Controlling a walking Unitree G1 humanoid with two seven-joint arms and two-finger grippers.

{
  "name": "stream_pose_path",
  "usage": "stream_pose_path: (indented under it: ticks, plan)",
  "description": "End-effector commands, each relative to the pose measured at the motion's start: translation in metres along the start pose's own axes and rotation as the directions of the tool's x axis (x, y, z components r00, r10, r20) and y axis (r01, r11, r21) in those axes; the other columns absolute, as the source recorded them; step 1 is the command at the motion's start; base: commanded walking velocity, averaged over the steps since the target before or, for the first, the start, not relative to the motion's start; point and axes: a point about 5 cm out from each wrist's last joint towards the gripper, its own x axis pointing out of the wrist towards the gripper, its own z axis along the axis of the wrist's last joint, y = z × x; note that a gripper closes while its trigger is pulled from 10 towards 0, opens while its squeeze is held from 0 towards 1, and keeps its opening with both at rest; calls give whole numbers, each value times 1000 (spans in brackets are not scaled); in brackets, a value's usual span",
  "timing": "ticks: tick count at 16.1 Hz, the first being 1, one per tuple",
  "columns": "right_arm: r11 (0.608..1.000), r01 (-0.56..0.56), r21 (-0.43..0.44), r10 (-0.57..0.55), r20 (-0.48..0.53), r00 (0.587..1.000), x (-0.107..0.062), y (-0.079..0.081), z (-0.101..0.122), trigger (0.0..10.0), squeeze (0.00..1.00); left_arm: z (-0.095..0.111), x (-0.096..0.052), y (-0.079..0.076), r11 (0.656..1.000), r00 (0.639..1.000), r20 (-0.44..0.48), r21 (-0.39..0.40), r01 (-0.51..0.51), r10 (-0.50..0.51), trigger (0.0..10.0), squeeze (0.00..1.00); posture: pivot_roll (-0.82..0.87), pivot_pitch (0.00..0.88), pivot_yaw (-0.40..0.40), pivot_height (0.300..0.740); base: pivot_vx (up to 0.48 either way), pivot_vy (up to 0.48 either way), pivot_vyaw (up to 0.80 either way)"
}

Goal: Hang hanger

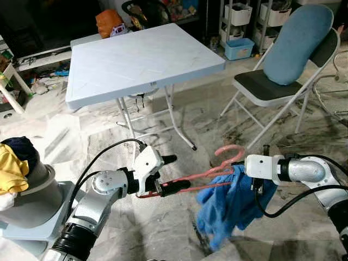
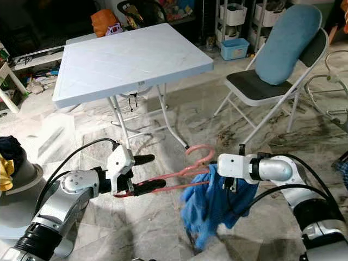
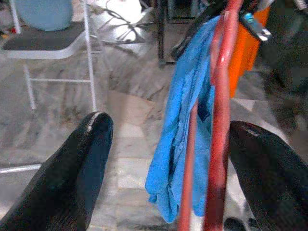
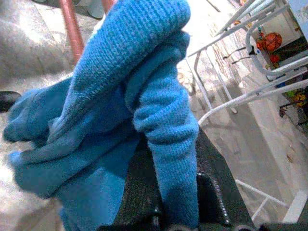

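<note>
A pink-red hanger (image 1: 206,173) lies level in the air between my two arms, its hook (image 1: 228,152) curling up near the right wrist. A blue knit garment (image 1: 231,209) droops from its right end toward the floor. My left gripper (image 1: 173,173) is open wide around the hanger's left end, and the rod (image 3: 219,120) rests against one black finger (image 3: 269,178). My right gripper (image 1: 255,185) is shut on the blue garment (image 4: 120,96), whose folds wrap over its fingers (image 4: 139,187).
A white folding table (image 1: 136,60) stands ahead. To the right is a folding chair (image 1: 261,87) with a blue cushion (image 1: 296,43). A grey bin (image 1: 32,196) holding yellow clothes (image 1: 11,168) sits at my near left. Shelves and clutter line the back; marble floor lies below.
</note>
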Motion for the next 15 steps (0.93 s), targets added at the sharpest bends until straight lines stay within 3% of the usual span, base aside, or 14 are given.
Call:
stream_pose_path:
  ticks: [1,15]
  plan:
    - [999,21,-41,-20,34,999,-1,-9,9,10000,0,4,-2,5,1000,1000,1,11,6,-6,0,0,-144,0,121,740,0,0,0]
    - [1000,-9,-26,11,59,998,6,-2,13,10000,0,1,12,-6,993,993,-7,5,118,-118,0,0,-150,0,129,740,0,0,0]
